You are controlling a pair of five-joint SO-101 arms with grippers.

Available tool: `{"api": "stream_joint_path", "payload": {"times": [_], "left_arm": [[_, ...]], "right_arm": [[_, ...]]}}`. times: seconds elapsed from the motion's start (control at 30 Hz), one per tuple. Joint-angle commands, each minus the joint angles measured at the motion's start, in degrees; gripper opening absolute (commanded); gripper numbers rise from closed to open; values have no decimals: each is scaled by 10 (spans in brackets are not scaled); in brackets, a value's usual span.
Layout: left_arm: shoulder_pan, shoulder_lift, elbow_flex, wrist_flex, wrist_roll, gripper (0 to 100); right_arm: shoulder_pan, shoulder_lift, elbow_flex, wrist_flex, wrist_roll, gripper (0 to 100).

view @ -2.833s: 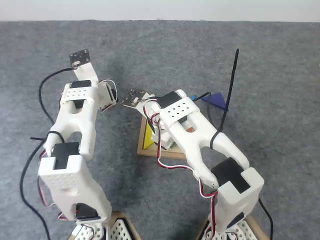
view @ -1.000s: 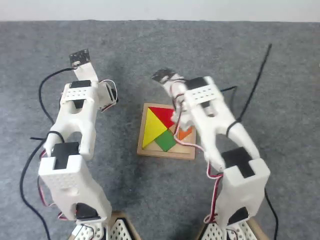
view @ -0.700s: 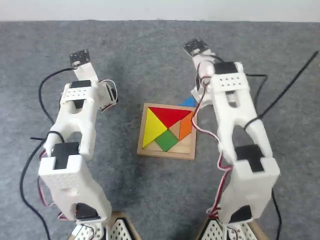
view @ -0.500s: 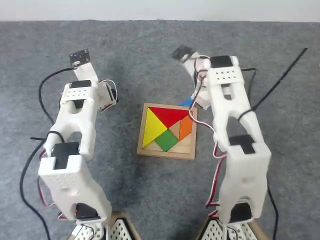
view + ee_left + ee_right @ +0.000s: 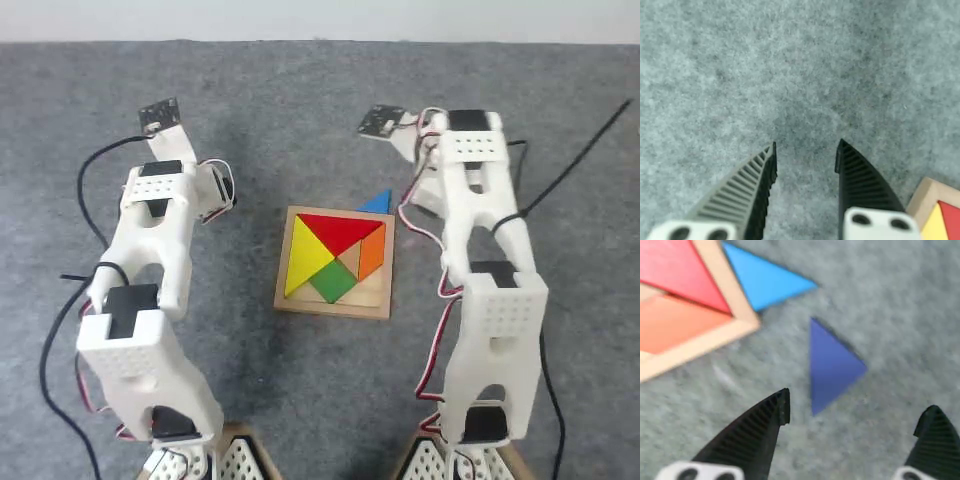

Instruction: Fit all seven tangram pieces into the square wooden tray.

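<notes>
Four pieces – red triangle [image 5: 340, 231], yellow triangle [image 5: 304, 263], green piece [image 5: 332, 284], orange piece [image 5: 371, 255] – lie inside the wooden tray [image 5: 330, 308]. A light blue triangle [image 5: 765, 281] lies against the tray's outer rim, with a dark blue triangle [image 5: 832, 365] on the carpet [image 5: 250, 380] near it. The right gripper [image 5: 857, 412] hovers over the dark blue triangle, fingers spread wide, empty. The left gripper [image 5: 805, 160] hangs off the tray's opposite side – fingers narrowly parted, holding nothing.

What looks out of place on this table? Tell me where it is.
Two pieces lie off the tray on the carpet: the light blue triangle against its outer rim, the dark blue triangle a little apart. Inside the tray, a patch of bare wood is unfilled.
</notes>
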Motion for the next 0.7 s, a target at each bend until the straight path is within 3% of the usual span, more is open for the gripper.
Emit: {"api": "stream_joint_path", "payload": {"times": [0.0, 0.4, 0.67], "left_arm": [[3, -38, -6, -2, -6, 192], [3, -38, -6, -3, -6, 192], [2, -38, -6, -2, -6, 192]], "right_arm": [[16, 3, -22, -22, 15, 395], [10, 67, -19, -72, 40, 395], [-38, 75, -17, -89, 42, 392]]}}
